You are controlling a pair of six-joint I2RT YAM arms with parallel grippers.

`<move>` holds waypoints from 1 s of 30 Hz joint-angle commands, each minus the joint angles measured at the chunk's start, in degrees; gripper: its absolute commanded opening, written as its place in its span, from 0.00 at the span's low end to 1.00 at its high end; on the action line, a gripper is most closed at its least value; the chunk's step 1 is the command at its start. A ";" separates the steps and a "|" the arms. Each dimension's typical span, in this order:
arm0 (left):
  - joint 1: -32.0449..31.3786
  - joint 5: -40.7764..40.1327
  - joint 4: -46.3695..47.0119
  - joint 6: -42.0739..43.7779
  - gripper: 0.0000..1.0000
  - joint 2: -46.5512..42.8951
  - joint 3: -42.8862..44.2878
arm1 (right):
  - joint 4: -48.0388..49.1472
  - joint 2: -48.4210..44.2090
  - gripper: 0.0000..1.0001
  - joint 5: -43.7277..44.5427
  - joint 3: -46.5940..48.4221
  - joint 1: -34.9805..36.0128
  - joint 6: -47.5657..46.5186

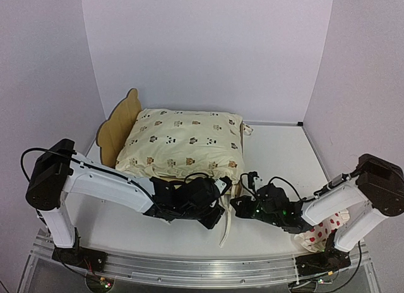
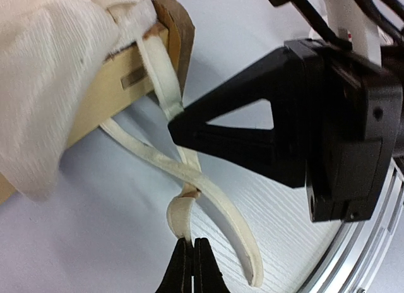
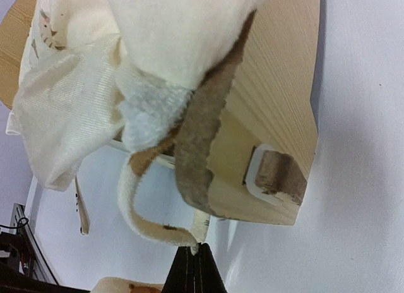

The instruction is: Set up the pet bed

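Note:
The pet bed [image 1: 120, 125] stands at the back left, scalloped headboard to the left, with the cream animal-print cover [image 1: 183, 144] lying over it. Both grippers meet at the bed's near right corner. In the left wrist view my left gripper [image 2: 192, 241] is shut on a cream tie strap [image 2: 180, 214] that hangs from the frame corner [image 2: 120, 84]. A second strap [image 2: 240, 230] crosses it and lies loose. In the right wrist view my right gripper [image 3: 195, 250] is shut on the end of a curled cream strap [image 3: 136, 211] below the wooden frame [image 3: 278, 116].
The white red-dotted pillow [image 1: 325, 233] lies at the near right, partly under the right arm. The right gripper's black body [image 2: 303, 129] sits close beside the left one. A metal rail [image 1: 189, 268] runs along the table's front edge. Purple walls enclose the table.

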 commanded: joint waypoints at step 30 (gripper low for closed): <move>8.70 10.84 20.79 10.26 0.00 9.37 2.17 | -10.36 -8.34 0.13 -11.76 1.93 -0.07 -14.40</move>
